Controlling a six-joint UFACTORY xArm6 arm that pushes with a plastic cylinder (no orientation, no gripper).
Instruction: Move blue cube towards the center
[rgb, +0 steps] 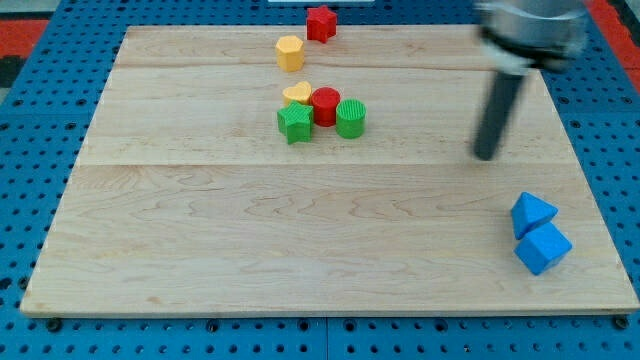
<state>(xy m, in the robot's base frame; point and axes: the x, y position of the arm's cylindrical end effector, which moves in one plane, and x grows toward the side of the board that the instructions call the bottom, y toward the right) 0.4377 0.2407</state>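
Note:
The blue cube (543, 248) sits near the board's bottom right corner. A blue triangular block (532, 213) touches it just above. My tip (486, 155) is the lower end of a dark, blurred rod. It stands above and to the left of both blue blocks, clearly apart from them.
A cluster sits above the board's middle: a green star (294, 124), a red cylinder (326, 105), a green cylinder (351, 118) and a yellow heart (297, 94). A yellow hexagonal block (290, 52) and a red star (321, 22) lie near the top edge. The wooden board (200, 230) rests on a blue pegboard.

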